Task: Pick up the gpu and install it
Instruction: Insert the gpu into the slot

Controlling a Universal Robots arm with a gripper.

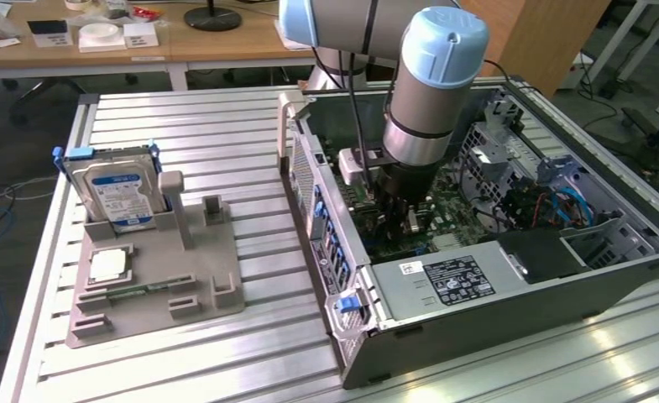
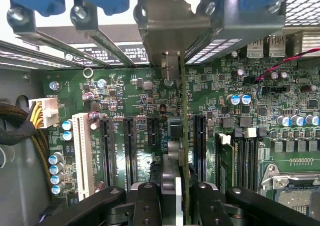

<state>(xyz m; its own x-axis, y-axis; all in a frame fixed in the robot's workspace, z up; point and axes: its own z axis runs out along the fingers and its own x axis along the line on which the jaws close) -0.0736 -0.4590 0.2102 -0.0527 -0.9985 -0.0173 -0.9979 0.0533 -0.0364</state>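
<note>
One arm [image 1: 419,101] was seen in the exterior view, reaching straight down into the open case [image 1: 598,277], with the gripper [image 1: 402,220] low over the motherboard [image 1: 463,243]. On the stand [image 1: 155,294] at the exterior view's left, the hard drive [image 1: 117,195] stood upright and a memory stick [image 1: 138,291] lay flat. Little of the gpu could be made out beneath the wrist there.

In the wrist view, the gpu [image 2: 182,110] was seen edge-on, clamped between the fingers [image 2: 145,206] of the gripper [image 2: 172,206]. Its long axis ran away from the gripper toward the rear slot brackets [image 2: 95,35], with its silver bracket [image 2: 172,28] set among them. The card's lower edge was held directly above the motherboard [image 2: 260,116], between two dark expansion slots [image 2: 152,131]; whether it was already seated could not be told.
</note>
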